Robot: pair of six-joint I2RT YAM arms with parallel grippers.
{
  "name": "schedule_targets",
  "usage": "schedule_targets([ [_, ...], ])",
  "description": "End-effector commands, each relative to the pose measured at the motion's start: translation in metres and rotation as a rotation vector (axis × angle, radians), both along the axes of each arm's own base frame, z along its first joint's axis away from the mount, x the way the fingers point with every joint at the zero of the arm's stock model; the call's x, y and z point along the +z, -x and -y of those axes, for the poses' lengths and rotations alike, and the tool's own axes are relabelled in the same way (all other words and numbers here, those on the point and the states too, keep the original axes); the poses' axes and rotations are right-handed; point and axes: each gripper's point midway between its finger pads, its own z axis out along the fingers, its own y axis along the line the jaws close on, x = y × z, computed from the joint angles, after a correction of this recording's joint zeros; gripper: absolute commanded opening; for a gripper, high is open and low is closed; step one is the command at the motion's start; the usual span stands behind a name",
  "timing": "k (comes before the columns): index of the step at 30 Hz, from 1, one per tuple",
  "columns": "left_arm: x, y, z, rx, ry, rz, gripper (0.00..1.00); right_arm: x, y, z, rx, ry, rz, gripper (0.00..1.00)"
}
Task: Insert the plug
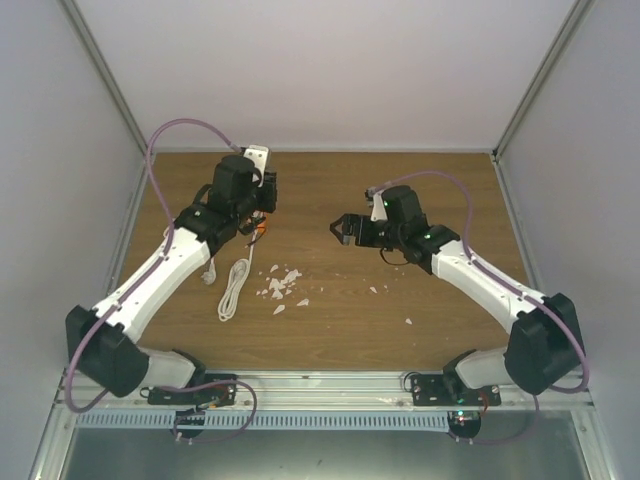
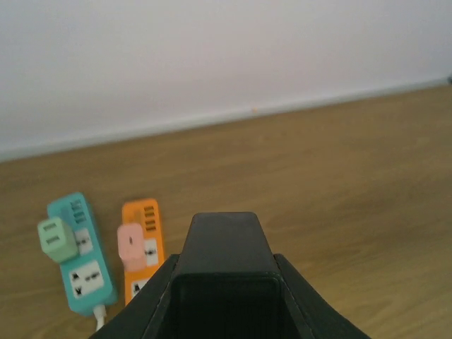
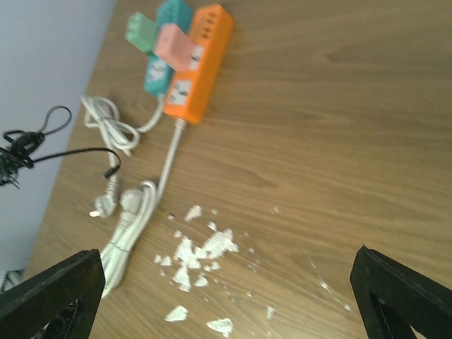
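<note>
Wood-grain tabletop with pale walls around it forms the work area. Locate the orange power strip at the far left of the table, lying just beside the teal power strip. Note that a pink plug sits on the orange strip and a green plug on the teal one. A white cord leaves the orange strip and lies bundled on the table, with a loose white plug just beside the bundle. White scraps are scattered near the cord. Observe the right gripper: its fingers stand wide apart, holding nothing, over the table's middle. The left gripper hovers near both strips; it is closed.
</note>
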Motion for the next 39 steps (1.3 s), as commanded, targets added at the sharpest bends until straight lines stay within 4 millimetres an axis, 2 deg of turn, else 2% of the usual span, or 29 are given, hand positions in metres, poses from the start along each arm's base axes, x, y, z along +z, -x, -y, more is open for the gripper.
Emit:
schedule_targets([
  [1, 0.008, 0.004, 0.017, -0.059, 0.137, -0.084, 0.00, -0.026, -0.002, 0.012, -0.062, 0.022, -0.005, 0.99],
  [4, 0.026, 0.004, 0.005, 0.005, 0.147, -0.051, 0.00, -0.041, -0.006, 0.024, -0.127, 0.064, -0.006, 0.99],
  [6, 0.029, 0.000, -0.005, 0.044, 0.125, -0.055, 0.00, -0.050, -0.008, 0.031, -0.168, 0.081, -0.002, 0.99],
  [12, 0.003, -0.020, -0.007, 0.040, -0.020, -0.213, 0.00, -0.071, -0.015, 0.043, -0.238, 0.138, -0.022, 0.99],
  [14, -0.008, -0.019, -0.017, 0.090, -0.022, -0.280, 0.00, -0.074, -0.016, 0.049, -0.273, 0.157, -0.016, 1.00],
  [15, -0.006, -0.018, -0.022, 0.117, -0.008, -0.291, 0.00, -0.074, -0.017, 0.051, -0.283, 0.161, -0.014, 1.00],
  [16, 0.001, -0.014, -0.027, 0.136, 0.016, -0.277, 0.00, -0.073, -0.019, 0.056, -0.305, 0.171, -0.004, 1.00],
  [21, 0.072, 0.023, -0.052, 0.197, 0.191, -0.041, 0.00, -0.074, -0.019, 0.062, -0.340, 0.174, 0.019, 1.00],
  [22, 0.080, 0.031, -0.058, 0.212, 0.211, -0.015, 0.00, -0.076, -0.020, 0.063, -0.343, 0.180, 0.016, 1.00],
  [24, 0.081, 0.043, -0.065, 0.221, 0.220, -0.002, 0.00, -0.079, -0.021, 0.062, -0.341, 0.187, 0.009, 1.00],
  [27, 0.040, 0.045, -0.063, 0.214, 0.187, -0.070, 0.00, -0.088, -0.022, 0.059, -0.330, 0.194, -0.011, 1.00],
  [32, -0.070, 0.027, -0.070, 0.312, 0.049, -0.279, 0.00, -0.103, -0.026, 0.057, -0.322, 0.221, -0.040, 1.00],
  [35, -0.124, 0.013, -0.069, 0.334, -0.003, -0.403, 0.00, -0.111, -0.026, 0.054, -0.310, 0.225, -0.059, 1.00],
  [37, -0.149, 0.006, -0.067, 0.344, -0.018, -0.478, 0.00, -0.118, -0.026, 0.051, -0.298, 0.226, -0.074, 1.00],
  [39, -0.164, -0.002, -0.063, 0.342, -0.035, -0.513, 0.00, -0.121, -0.026, 0.049, -0.289, 0.226, -0.085, 1.00],
])
